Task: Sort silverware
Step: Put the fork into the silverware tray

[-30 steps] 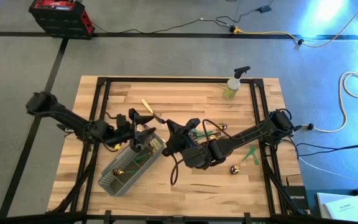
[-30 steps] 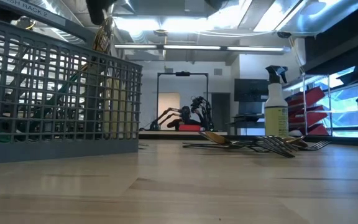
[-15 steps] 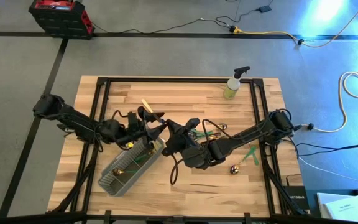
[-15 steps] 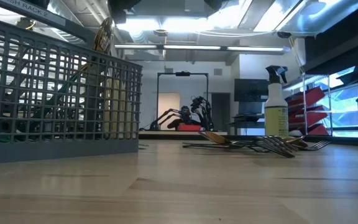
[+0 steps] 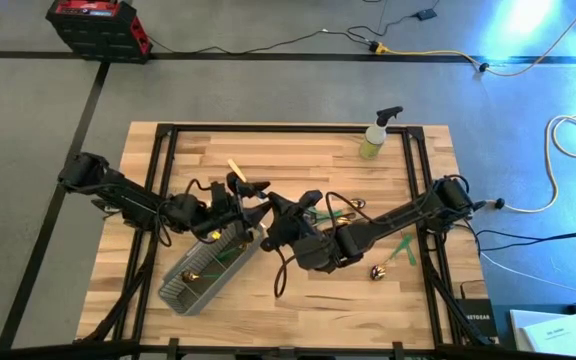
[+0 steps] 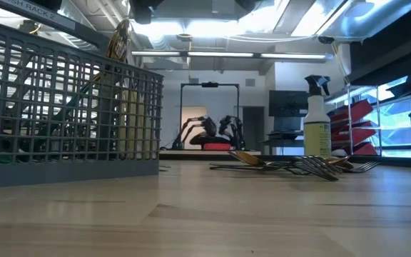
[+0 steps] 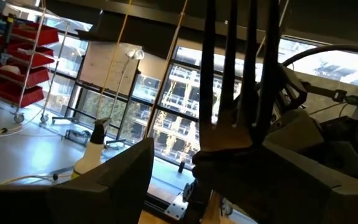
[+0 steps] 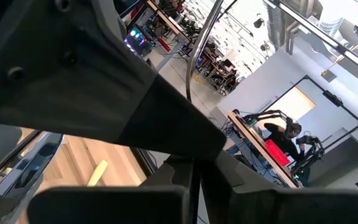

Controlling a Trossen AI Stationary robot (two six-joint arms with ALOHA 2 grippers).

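My right gripper (image 5: 274,204) stands mid-table above the wood, shut on a fork (image 7: 229,93) whose tines point up. My left gripper (image 5: 253,198) is open just left of it, and the left wrist view shows the fork's head close in front between its fingers; I see no touch. A grey mesh caddy (image 5: 213,262) below the left gripper holds several pieces, and a gold head (image 6: 122,39) sticks up over its rim. More silverware (image 5: 336,210) lies flat to the right, with green pieces (image 5: 403,248) and a gold spoon (image 5: 378,270) nearer the front. My right gripper pinches the fork between its two shut fingers by the slim handle (image 8: 194,183), just below the head (image 7: 222,146). The fingers come level from the table's right side. The fork stands about upright, tines up, lifted clear of the table.
A yellow-green spray bottle (image 5: 376,135) stands at the far right of the table. A cream-handled piece (image 5: 234,168) lies beyond the left gripper. The black frame rails (image 5: 163,160) run along the table's left, right and far sides.
My left gripper has gone toward the table's right, from over the caddy's far end to right beside my right gripper and the fork. It has stayed open. The fork has not moved.
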